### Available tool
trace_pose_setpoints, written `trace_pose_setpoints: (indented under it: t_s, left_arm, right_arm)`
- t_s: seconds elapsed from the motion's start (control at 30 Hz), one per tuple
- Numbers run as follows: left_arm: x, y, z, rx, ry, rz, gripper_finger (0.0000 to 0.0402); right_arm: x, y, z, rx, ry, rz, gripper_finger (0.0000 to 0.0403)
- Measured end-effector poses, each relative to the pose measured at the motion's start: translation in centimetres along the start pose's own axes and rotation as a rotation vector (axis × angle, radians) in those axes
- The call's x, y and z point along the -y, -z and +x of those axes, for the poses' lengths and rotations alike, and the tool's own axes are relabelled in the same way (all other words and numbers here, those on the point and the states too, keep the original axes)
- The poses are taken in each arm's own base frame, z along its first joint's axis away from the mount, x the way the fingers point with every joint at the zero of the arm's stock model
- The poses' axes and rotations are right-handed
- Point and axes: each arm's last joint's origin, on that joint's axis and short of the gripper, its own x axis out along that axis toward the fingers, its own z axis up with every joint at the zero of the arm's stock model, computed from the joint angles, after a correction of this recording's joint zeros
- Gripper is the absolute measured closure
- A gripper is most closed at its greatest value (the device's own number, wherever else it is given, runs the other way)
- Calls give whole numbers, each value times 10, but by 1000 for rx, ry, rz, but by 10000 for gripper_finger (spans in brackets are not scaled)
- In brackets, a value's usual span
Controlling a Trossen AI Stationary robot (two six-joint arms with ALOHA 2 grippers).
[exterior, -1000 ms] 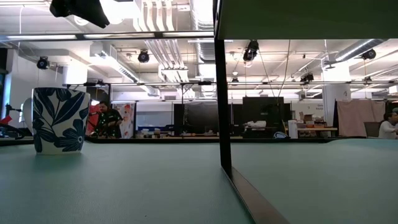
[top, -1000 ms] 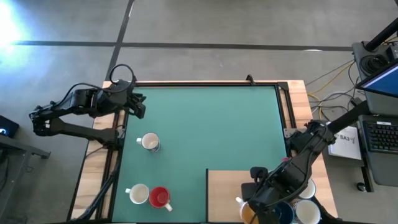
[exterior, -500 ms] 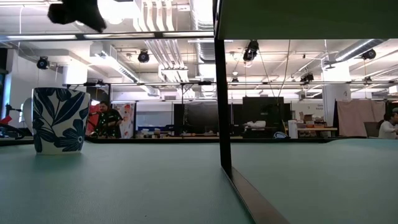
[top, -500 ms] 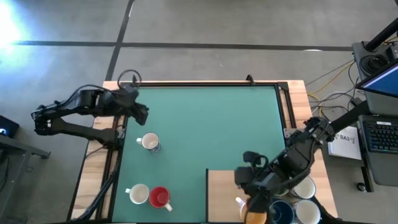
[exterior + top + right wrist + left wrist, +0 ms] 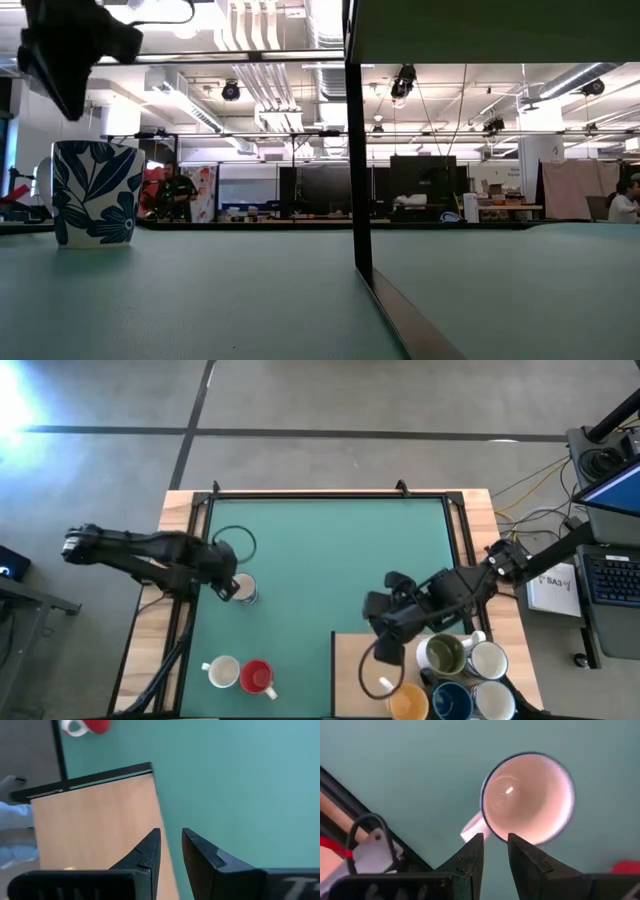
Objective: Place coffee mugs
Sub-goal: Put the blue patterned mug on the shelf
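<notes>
The left gripper [image 5: 227, 589] has come forward from the far corner of the green mat [image 5: 330, 540]. Now it hangs right over the white mug with blue flowers [image 5: 241, 589], by the rim on the handle side. Its fingers are only a little bit apart and hold nothing. I think it is getting ready to grab this mug.

The right gripper [image 5: 380, 623] has pulled away from the bunch of mugs at the near right. It now sits above the edge of the wooden board [image 5: 355, 655]. Its fingers are also a little bit apart and empty. So no mug is being carried right now.

There are eight mugs. Three stand on the mat: the flowered mug, a plain white mug [image 5: 222, 672] and a red mug [image 5: 257, 676] touching it. Five stand together at the near right: an orange mug [image 5: 408, 705], a dark blue mug [image 5: 452, 703], a mug that is green inside [image 5: 443, 655], and two white mugs [image 5: 488, 660] [image 5: 495, 703].
</notes>
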Motion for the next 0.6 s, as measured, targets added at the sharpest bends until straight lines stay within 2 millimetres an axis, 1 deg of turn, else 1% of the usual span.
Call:
trace_pose_setpoints:
  t_s: [0.1, 0.3, 0.6]
  left_arm:
    - [6, 1, 13, 33, -36, 28, 331]
    - [11, 1, 34, 11, -118, 67, 331]
    - [18, 0, 64, 32, -107, 73, 334]
  right_arm:
    - [6, -4, 1, -1, 11, 1, 335]
    - [13, -8, 1, -1, 16, 2, 335]
    - [14, -8, 0, 2, 16, 2, 335]
